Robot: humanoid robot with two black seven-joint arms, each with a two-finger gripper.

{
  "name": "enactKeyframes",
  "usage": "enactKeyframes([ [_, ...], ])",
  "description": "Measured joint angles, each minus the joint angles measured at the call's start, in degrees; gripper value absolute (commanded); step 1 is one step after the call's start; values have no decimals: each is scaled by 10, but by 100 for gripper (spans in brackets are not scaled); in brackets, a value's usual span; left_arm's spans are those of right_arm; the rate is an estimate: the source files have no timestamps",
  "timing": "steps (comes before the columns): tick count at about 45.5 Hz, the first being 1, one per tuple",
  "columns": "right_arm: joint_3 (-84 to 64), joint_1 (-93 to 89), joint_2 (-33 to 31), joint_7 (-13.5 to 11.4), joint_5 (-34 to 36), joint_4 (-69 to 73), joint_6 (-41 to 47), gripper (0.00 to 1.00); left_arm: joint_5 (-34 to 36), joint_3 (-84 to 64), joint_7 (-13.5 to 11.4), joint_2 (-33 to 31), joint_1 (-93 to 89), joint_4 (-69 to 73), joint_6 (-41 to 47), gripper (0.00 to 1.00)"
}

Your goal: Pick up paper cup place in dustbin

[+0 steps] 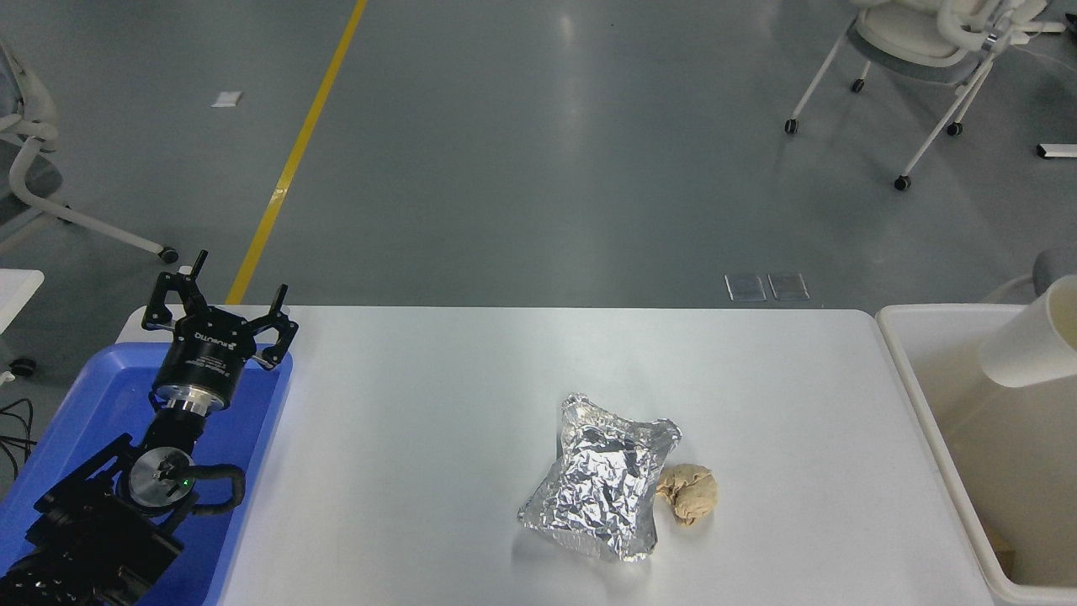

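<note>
The white paper cup (pixel 1028 343) is tilted in the air at the right edge of the head view, over the off-white dustbin (pixel 942 311) that stands off the table's right end. The picture's edge cuts off the cup's mouth. What holds the cup is out of view, and so is my right gripper. My left gripper (pixel 220 301) is open and empty, parked at the lower left over the blue tray (pixel 101 396).
A crinkled silver foil bag (pixel 606 488) and a crumpled tan paper ball (pixel 690 495) lie side by side on the white table (pixel 421 404), right of its middle. Rolling chairs stand on the grey floor beyond the table.
</note>
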Motion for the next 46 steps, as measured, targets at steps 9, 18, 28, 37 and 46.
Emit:
enactKeyframes([
  [9,90,-187,-19,0,0,-103,-83,0,0,0,0,0,0,1,0,100],
  [18,219,-387,-25,0,-5,-225,-126,0,0,0,0,0,0,1,0,100],
  [28,316,-554,-7,-1,-9,-360,-149,0,0,0,-1,1,1,1,0,100],
  [37,374,-682,35,-1,-7,-503,-162,0,0,0,-1,1,1,1,0,100],
  [46,464,-809,81,-2,-4,-653,-189,0,0,0,-1,1,1,1,1,100],
])
